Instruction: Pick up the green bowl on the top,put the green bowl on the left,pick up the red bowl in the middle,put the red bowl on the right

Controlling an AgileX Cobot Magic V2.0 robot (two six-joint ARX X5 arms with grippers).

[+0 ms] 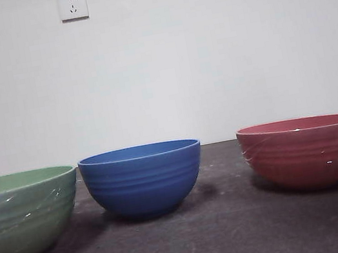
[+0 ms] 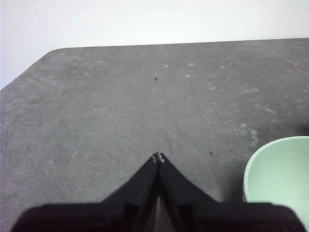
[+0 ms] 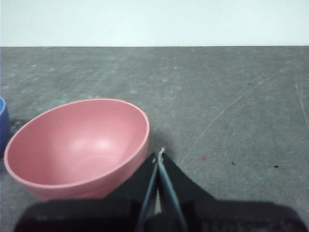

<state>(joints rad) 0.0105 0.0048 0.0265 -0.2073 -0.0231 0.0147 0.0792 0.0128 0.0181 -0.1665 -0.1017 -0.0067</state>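
Bowls stand three in a row on the dark grey table (image 1: 227, 234) in the front view, each upright, apart from its neighbour, and none stacked. The green bowl (image 1: 24, 217) is at the left, nearest the camera and cut off by the picture's edge. The blue bowl (image 1: 143, 180) is in the middle, and the red bowl (image 1: 306, 151) stands at the right, well apart from the blue one. All three show faint horizontal ribs on their glossy sides.

Neither arm appears in the front view; only the wrist views show them. The left tool (image 2: 158, 157) has its two black jaws pressed together to a point, holding nothing, above bare table, with the pale inside of the green bowl (image 2: 282, 176) just beside it. The right tool (image 3: 159, 154) is likewise closed tip to tip and empty, just beside the red bowl's (image 3: 79, 145) rim; whether it touches the rim I cannot tell. That view looks down into the red bowl, showing it empty, which the level front view cannot. A sliver of the blue bowl (image 3: 2, 125) shows past it.

Two white wall sockets (image 1: 72, 4) sit high on the pale wall behind, seen in the front view alone.
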